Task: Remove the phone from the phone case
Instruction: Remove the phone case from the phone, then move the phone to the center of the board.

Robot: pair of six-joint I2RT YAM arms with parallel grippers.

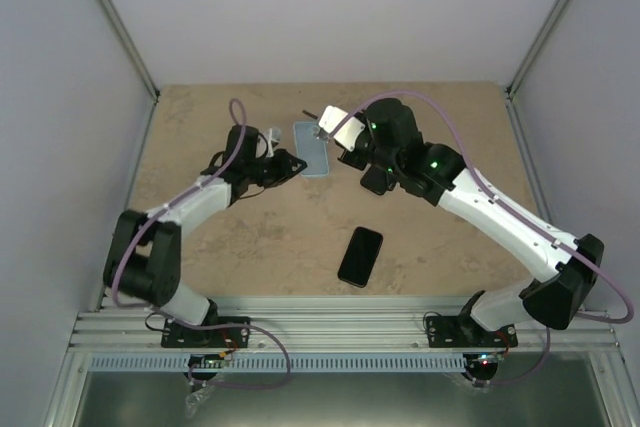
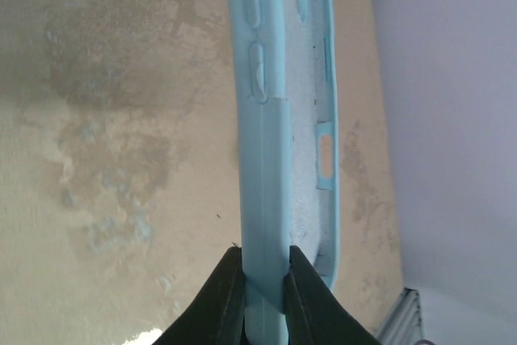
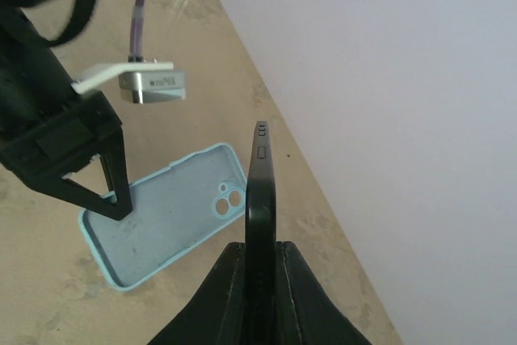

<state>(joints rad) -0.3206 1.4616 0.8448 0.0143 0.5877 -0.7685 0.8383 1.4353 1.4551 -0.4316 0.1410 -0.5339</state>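
The light blue phone case [image 1: 311, 150] is held open side up above the back middle of the table, empty, its camera holes showing in the right wrist view [image 3: 174, 216]. My left gripper [image 1: 296, 163] is shut on the case's left side wall [image 2: 266, 159], its fingertips [image 2: 230, 288] pinching the rim. My right gripper [image 1: 325, 132] is just right of the case and above it, shut on a thin black phone [image 3: 260, 191] held edge-on, clear of the case. The left gripper's finger [image 3: 113, 191] shows at the case's edge in the right wrist view.
A second black phone-shaped slab [image 1: 361, 256] lies flat on the table nearer the front, between the arms. The back wall and side walls enclose the tan tabletop [image 1: 240, 237]. A metal rail [image 1: 330, 332] runs along the near edge.
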